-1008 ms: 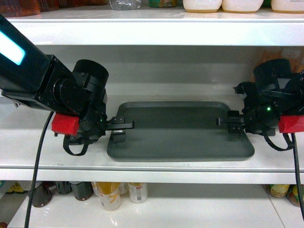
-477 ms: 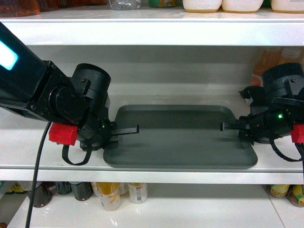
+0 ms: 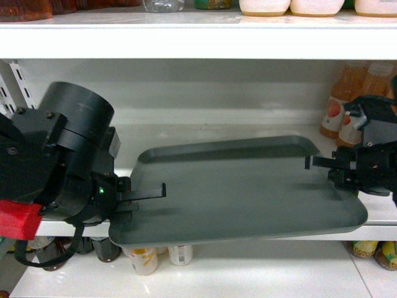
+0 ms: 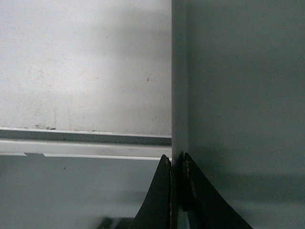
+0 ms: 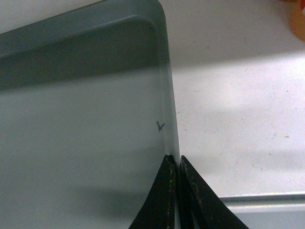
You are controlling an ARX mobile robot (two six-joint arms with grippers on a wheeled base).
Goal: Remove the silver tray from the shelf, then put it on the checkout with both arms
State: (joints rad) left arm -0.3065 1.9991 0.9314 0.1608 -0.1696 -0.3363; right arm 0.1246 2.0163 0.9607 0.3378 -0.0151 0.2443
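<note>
1. Head view: silver tray (image 3: 242,192) is gripped at both short ends, its front edge hanging past the lip of the shelf (image 3: 260,127) and its left end sitting a little lower than its right. The left gripper (image 3: 144,192) and right gripper (image 3: 319,162) each reach in over the rim. I judge the step to be the withdrawal; both arms should pull back at one pace and bring the left end up level, so the tray does not twist in either hold.

2. Left wrist view: both jaws are pinched tight on the upright rim of the tray, the shelf's front edge showing beyond. The grip is narrow, so jerks risk slipping.

3. Right wrist view: jaws likewise closed on the rim just below the tray's far corner. Bottles (image 3: 338,108) stand near this end; keep clear of them while backing out.
</note>
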